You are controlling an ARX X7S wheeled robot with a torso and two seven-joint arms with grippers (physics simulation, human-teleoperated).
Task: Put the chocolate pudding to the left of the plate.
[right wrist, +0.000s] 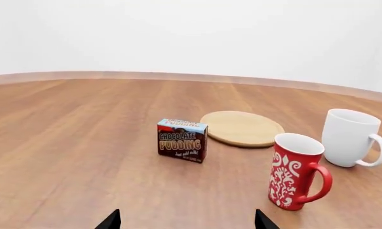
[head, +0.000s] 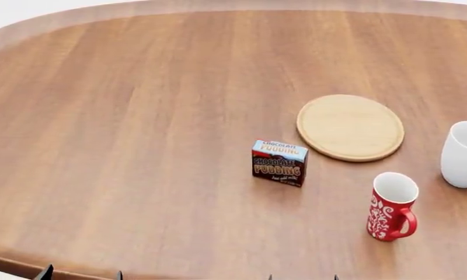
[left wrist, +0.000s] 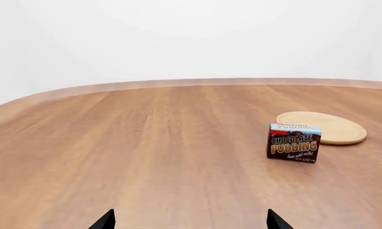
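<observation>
Wooden table (head: 140, 116), white backdrop. Chocolate pudding (head: 279, 162) stands upright just left-front of the plate (head: 350, 127), near but not touching. Red mug (head: 391, 206) & white mug (head: 463, 154) sit to the right. Left gripper (left wrist: 189, 222) & right gripper (right wrist: 186, 220): both spread wide, 2 fingertips each showing, holding and touching nothing, well short of the carton.

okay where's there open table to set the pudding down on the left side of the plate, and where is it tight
Open wood runs from the plate leftward to the table edge, and on past the chocolate pudding, which stands upright near the plate's front-left. That is the widest patch. It is crowded on the plate's other side: the white mug and the red mug stand close together there.
</observation>
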